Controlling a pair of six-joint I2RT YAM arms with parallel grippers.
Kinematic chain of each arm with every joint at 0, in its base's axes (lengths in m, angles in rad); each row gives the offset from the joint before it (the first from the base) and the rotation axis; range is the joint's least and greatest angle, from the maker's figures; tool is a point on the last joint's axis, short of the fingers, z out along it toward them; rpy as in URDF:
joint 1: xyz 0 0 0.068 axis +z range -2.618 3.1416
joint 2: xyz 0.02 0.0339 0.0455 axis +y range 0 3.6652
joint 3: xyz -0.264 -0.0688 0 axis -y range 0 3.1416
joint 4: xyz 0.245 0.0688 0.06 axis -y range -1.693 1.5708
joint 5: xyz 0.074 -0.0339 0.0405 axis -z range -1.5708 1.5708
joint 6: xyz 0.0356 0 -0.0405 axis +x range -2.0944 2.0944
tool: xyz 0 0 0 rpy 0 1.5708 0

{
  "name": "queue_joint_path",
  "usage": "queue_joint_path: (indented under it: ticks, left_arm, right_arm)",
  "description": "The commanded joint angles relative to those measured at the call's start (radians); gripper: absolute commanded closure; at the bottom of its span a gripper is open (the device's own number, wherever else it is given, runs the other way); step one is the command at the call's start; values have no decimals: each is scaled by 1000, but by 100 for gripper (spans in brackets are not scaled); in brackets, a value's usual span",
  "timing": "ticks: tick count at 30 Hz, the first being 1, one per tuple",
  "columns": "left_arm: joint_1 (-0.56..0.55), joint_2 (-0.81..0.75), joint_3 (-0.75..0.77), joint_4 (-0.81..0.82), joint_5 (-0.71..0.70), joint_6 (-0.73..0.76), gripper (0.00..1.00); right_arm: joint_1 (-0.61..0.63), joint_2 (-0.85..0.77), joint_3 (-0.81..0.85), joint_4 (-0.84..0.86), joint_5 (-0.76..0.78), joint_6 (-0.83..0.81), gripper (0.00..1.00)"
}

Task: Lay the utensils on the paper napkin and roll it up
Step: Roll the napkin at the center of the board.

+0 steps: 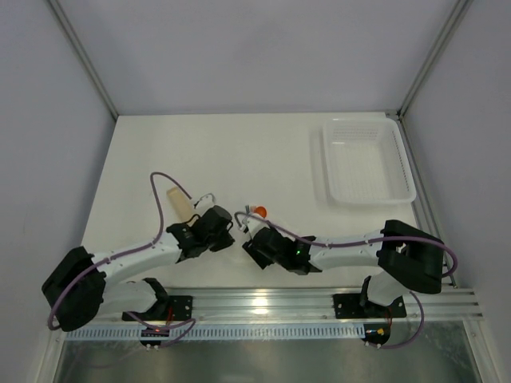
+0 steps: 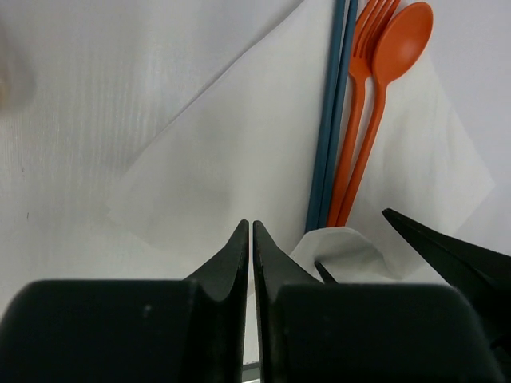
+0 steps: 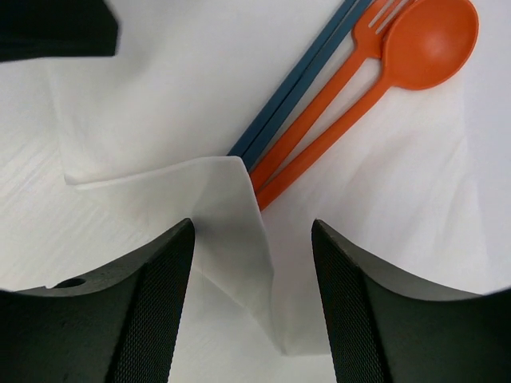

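Note:
The white paper napkin lies flat, and it also shows in the right wrist view. On it lie two blue chopsticks, an orange fork and an orange spoon, side by side. Their near ends sit under a folded-over napkin corner. My right gripper is open and straddles that raised fold. My left gripper is shut just above the napkin's near edge, with nothing seen between its fingers. In the top view both grippers are close together with a gap between their tips, and only the utensils' far ends show.
A pale tan flat stick lies on the table just left of the left gripper. A white mesh basket stands at the back right. The right gripper's finger shows close beside the left gripper.

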Motion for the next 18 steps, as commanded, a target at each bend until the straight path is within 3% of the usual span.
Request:
queue_joint_path:
  ticks: [1, 9, 18]
  left_arm:
    - [-2, -111, -71, 37, 31, 16, 96]
    - [3, -240, -160, 86, 89, -30, 95]
    - [-34, -127, -170, 233, 106, -43, 98]
  right_arm:
    - [-43, -18, -20, 18, 15, 108, 35]
    - [-61, -29, -35, 32, -4, 120, 35]
    - [-63, -24, -32, 32, -13, 119, 36]
